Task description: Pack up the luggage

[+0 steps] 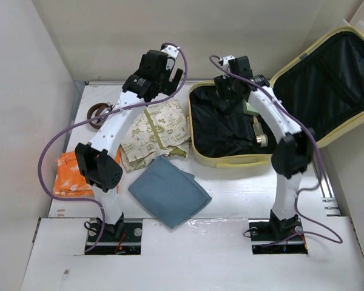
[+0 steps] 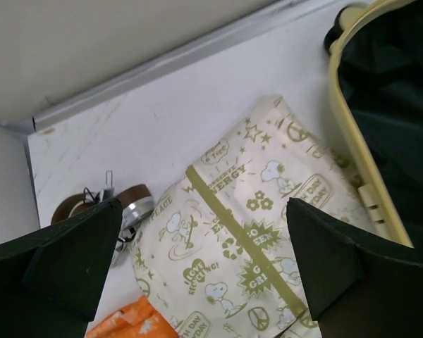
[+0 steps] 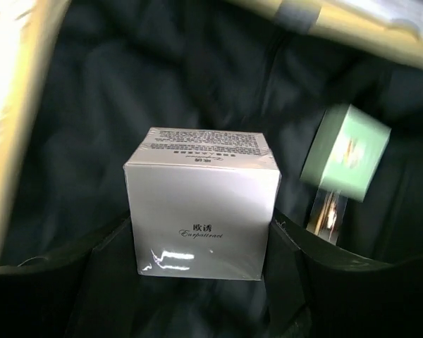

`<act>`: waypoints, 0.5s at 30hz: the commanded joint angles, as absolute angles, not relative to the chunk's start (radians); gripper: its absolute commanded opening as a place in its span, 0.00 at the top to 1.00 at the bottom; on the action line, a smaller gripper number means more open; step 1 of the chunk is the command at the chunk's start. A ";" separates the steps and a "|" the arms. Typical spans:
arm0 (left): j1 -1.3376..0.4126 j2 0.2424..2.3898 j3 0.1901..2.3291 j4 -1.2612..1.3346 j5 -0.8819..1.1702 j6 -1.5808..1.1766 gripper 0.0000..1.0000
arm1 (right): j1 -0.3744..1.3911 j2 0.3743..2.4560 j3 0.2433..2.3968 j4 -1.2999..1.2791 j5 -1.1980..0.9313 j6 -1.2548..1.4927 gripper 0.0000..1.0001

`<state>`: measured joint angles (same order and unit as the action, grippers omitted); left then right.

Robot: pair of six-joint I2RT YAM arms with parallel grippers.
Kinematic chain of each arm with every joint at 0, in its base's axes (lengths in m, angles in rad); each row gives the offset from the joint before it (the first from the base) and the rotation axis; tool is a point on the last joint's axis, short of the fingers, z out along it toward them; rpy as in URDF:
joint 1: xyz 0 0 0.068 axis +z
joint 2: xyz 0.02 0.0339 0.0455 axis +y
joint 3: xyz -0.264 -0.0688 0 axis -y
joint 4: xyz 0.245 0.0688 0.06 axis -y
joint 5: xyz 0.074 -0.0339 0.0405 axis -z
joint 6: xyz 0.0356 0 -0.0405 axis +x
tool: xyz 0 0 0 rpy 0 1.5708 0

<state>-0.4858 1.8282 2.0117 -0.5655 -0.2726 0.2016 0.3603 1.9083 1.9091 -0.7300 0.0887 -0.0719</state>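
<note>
1. While it lies open on the right far part of the table (image 1: 242, 194), the luggage (image 1: 230, 162) has its pale yellow base shell flat, with the black lining facing up. The lid, hinged along the right side, tilts back to the right. A wheel (image 2: 340, 24) shows at the far left corner, so the wheel end points away from the arms. The long axis appears to run near to far, though the shell looks nearly square from above.
2. Inside the base shell, a pale green box (image 3: 345, 151) and a small bottle (image 1: 262, 139) lie on the right side of the lining.
3. Right gripper (image 3: 201, 285): over the shell's interior, its fingers clamped on either side of a white box (image 3: 201, 211) with printed text.
4. Left gripper (image 2: 204, 274): jaws spread wide, holding nothing, above a cream cartoon-print cloth (image 2: 247, 232).
5. The print cloth is just beside the luggage's left rim.
6. A blue folded cloth (image 1: 170, 189) overlaps the print cloth's near edge.
7. An orange packet (image 1: 70, 176) lies at the table's left side.
8. A brown ring-shaped item (image 2: 127, 201) lies near the far left corner, partly hidden.
</note>
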 commanded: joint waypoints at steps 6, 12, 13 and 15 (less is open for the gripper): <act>-0.353 1.879 1.945 -0.563 -0.124 0.204 0.00 | 0.192 2.321 2.351 -0.684 -0.007 -0.186 0.96; -0.284 1.870 1.859 -0.531 -0.077 0.216 0.00 | 0.156 2.370 2.237 -0.617 -0.153 -0.204 0.93; -0.275 1.870 1.847 -0.531 -0.063 0.216 0.00 | 0.156 2.370 2.224 -0.617 -0.170 -0.219 0.91; -0.242 1.881 1.847 -0.531 -0.043 0.206 0.00 | 0.167 2.381 2.197 -0.617 -0.147 -0.219 0.89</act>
<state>-0.2695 1.9083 1.8561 -0.5625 -0.0994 0.2085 0.1268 2.4168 2.2086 -0.6910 -0.0788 -0.1921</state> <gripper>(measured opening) 0.997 0.646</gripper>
